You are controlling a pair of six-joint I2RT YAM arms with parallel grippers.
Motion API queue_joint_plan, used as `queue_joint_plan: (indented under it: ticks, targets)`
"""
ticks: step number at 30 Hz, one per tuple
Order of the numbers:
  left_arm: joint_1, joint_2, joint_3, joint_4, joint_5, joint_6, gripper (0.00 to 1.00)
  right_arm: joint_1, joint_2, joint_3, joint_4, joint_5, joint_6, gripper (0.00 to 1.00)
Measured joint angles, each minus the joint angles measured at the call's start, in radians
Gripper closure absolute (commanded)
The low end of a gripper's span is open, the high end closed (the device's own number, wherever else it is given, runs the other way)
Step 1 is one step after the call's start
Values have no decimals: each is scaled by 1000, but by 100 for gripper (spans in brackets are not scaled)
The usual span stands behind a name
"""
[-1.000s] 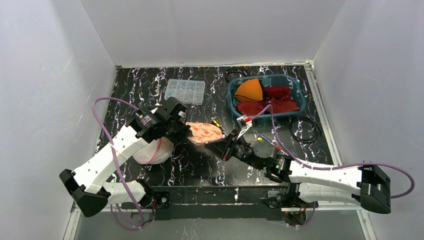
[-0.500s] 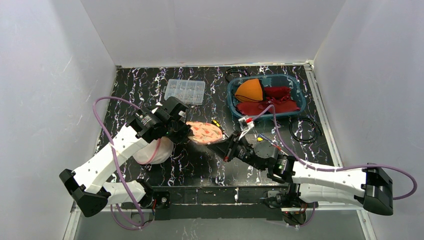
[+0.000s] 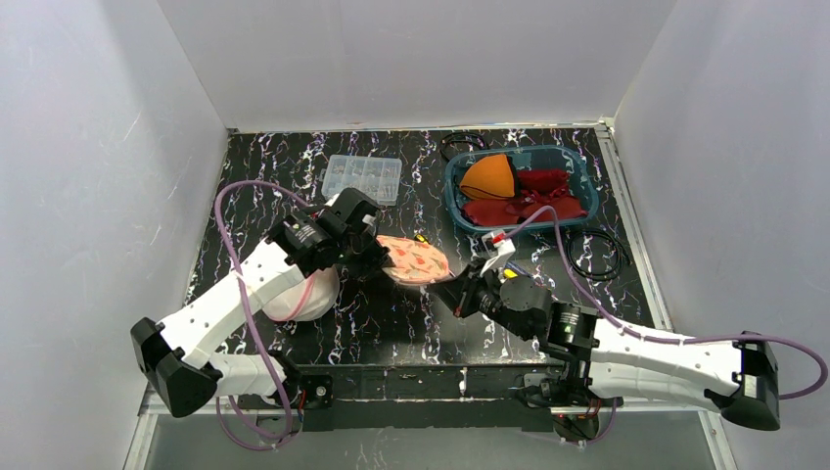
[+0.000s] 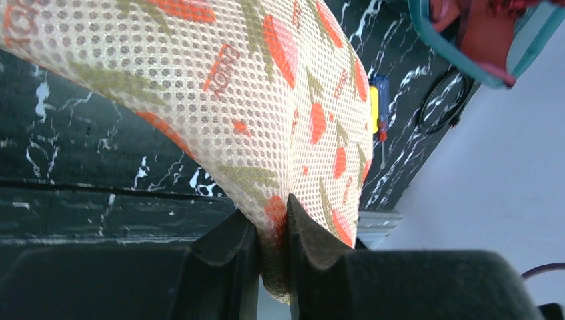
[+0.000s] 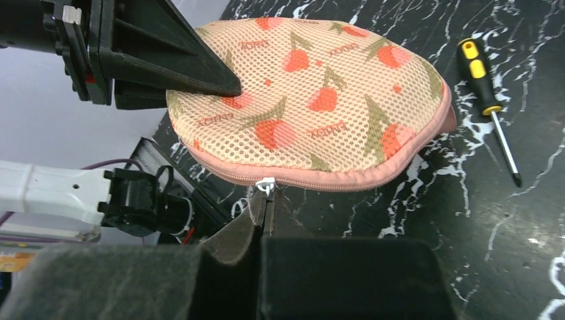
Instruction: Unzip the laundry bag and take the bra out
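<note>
Left hand (image 4: pixel 272 223) clamps the edge of the laundry bag (image 4: pixel 200 80) between its fingers. Right hand (image 5: pixel 265 207) is closed on the zipper pull (image 5: pixel 266 184), directly ahead.

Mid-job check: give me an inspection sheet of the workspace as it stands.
Surface: black white-veined marbled tabletop.
Job's things: peach cherry-print mesh laundry bag, zip looks closed; bra not seen.
Clutter: yellow-handled screwdriver, clear plastic compartment box, teal bin holding red and orange cloth, white bundle.
Grippers: left gripper pinches bag's mesh edge; right gripper shut on zip pull.
Cables: purple arm cables; black loops on table.
Surroundings: plain white walls.
</note>
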Motion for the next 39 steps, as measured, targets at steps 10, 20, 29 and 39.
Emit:
queue_joint_plan:
  ticks: [10, 20, 29, 39]
  targets:
    - [0, 16, -163, 358, 175, 363, 61, 0, -92, -10, -165, -43, -96, 99]
    - [0, -45, -494, 615, 250, 452, 9, 0, -133, -166, -196, -70, -62, 99]
    - [-16, -355, -744, 671, 233, 290, 8, 45, 14, -220, -25, -92, 8, 99]
    - [-142, -534, -945, 784, 160, 51, 17, 144, 319, -201, 227, -82, 65, 99]
